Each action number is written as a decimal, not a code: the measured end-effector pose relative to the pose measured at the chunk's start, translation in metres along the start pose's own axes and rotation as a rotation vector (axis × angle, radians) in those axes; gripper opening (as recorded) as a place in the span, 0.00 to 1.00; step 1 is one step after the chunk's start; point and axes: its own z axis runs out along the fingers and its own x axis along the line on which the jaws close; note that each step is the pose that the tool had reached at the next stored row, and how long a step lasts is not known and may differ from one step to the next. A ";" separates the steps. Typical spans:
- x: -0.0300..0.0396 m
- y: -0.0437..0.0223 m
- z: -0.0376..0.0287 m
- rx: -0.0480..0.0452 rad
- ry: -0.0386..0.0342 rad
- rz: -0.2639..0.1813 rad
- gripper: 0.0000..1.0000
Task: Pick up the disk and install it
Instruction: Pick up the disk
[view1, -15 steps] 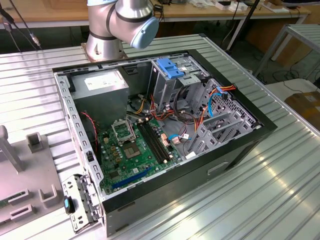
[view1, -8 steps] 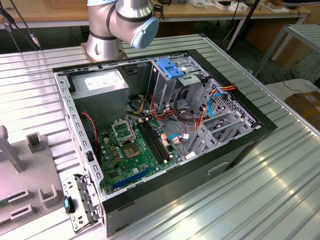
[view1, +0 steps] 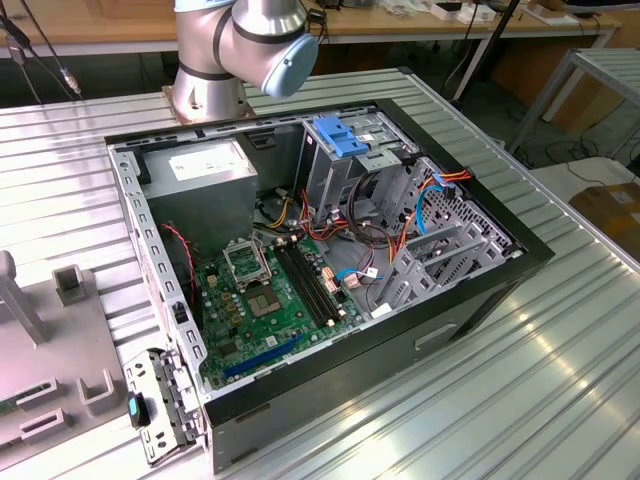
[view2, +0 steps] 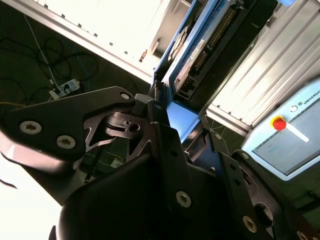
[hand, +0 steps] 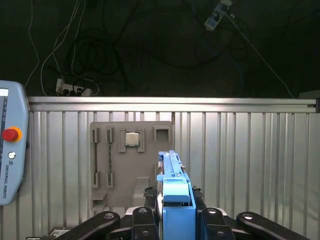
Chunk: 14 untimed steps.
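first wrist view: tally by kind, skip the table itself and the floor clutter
Disk: 1
Pincer: 1
Teach pendant: 1
Grey fixture plate: 1
Processor chip: 1
Total: 5

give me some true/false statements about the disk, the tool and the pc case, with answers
1. The tool grips the disk between its fingers. True.
2. The disk already sits in the computer case. False: it is in the tool's grip, with the ribbed table behind it.
3. The case lies open, its motherboard exposed. True.
4. The pendant has a green button. False: its button is red.
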 end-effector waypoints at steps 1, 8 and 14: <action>0.0000 -0.0012 0.0004 0.0000 0.0000 0.000 0.37; 0.0001 -0.0065 0.0019 0.0003 0.0000 0.000 0.37; 0.0001 -0.0111 0.0034 0.0007 0.0001 0.000 0.37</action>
